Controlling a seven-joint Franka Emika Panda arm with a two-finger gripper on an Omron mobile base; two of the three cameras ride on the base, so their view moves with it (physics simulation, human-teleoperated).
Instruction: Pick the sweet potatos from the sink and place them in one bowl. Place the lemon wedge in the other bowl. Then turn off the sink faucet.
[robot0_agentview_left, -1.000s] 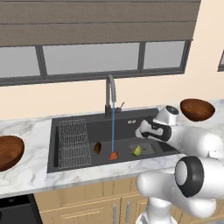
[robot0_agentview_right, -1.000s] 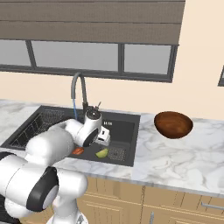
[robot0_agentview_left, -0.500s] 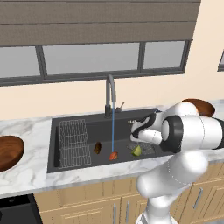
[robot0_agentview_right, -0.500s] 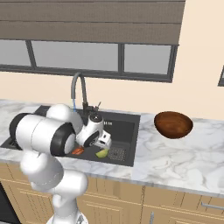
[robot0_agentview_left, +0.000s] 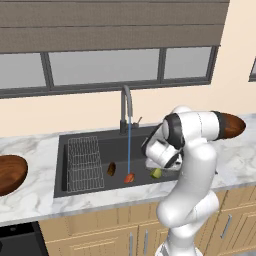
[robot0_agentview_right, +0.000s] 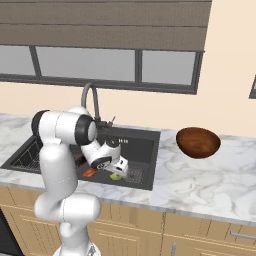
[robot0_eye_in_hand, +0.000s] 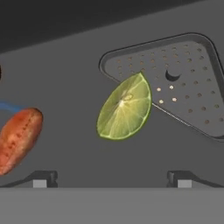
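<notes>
While fingers (robot0_eye_in_hand: 112, 178) gape, lemon wedge (robot0_eye_in_hand: 124, 107) below

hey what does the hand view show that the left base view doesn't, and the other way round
Hand view alone: the drain grate and the lemon wedge's pale segmented face, between the open finger tips. Left base view alone: the faucet running, the wire rack, the dark brown sweet potato and a bowl. Both show the wedge and the orange-red sweet potato.

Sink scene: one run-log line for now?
claw: open, over lemon wedge | sweet potatos: in sink | faucet: running
</notes>
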